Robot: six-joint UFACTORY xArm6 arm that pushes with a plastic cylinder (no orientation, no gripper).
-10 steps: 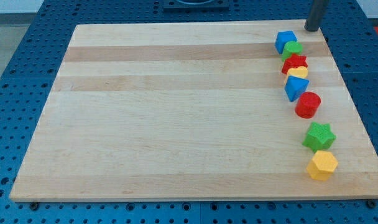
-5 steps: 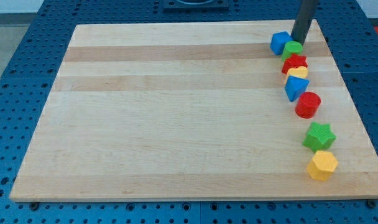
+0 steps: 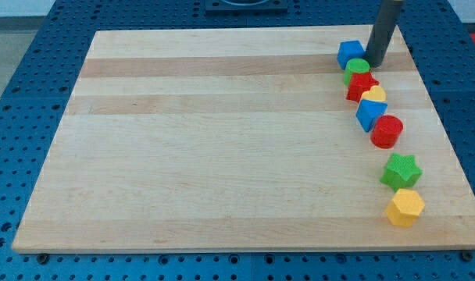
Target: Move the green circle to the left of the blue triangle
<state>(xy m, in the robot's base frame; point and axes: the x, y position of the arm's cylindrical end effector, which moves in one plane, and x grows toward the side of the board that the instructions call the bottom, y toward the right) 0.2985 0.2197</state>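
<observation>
The green circle lies near the board's top right corner, wedged between a blue cube above-left and a red block below. My tip stands at the green circle's right side, touching or nearly touching it. The blue triangle lies lower down the column, below a yellow block and beside a red cylinder. The green circle sits above the blue triangle and slightly to its left.
A green star and a yellow hexagon lie near the board's right edge, lower down. The wooden board rests on a blue perforated table. The board's right edge runs close to the column of blocks.
My tip moved from the top right corner to the green circle's right side. The green circle, blue cube and red block have shifted slightly left.
</observation>
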